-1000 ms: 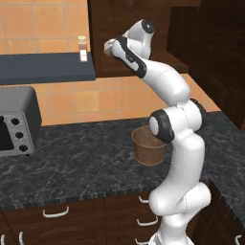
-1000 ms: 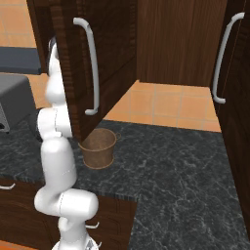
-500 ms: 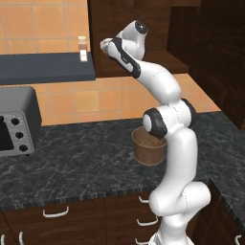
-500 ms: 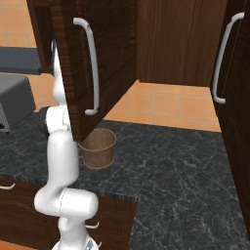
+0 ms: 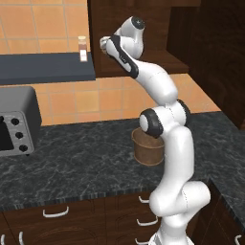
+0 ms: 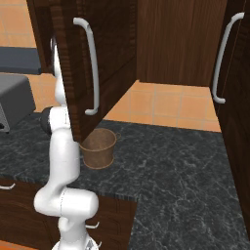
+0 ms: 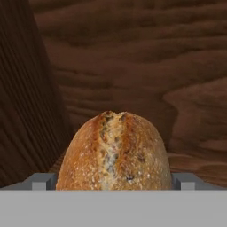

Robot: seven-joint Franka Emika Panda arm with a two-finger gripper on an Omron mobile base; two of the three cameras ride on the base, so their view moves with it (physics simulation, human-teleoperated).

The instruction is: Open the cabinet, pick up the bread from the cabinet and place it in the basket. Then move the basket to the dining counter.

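Observation:
The cabinet (image 6: 113, 44) stands open, its door swung out with the silver bar handle (image 6: 92, 68) facing the right base view. Inside it, on the wooden shelf floor, sits the bread (image 7: 114, 150), a tan loaf with a split crust. My gripper (image 7: 113, 182) is open, and the loaf lies between its two fingertips (image 7: 42, 181), one tip on each side. In the left base view the gripper (image 5: 103, 45) reaches up into the cabinet (image 5: 143, 19). The empty woven basket (image 5: 148, 148) (image 6: 99, 148) stands on the black granite counter beside the arm. The dining counter is out of view.
A grey toaster oven (image 5: 14, 124) sits at the counter's left. A dark wall shelf (image 5: 43, 67) carries a small bottle (image 5: 83, 48). Another cabinet door with a bar handle (image 6: 222, 58) is at the right. Drawers with white handles (image 5: 55, 211) run below the counter.
The arm has swung a little to the left and carried the hand deeper into the cabinet. The gripper has stayed open. The basket has not moved.

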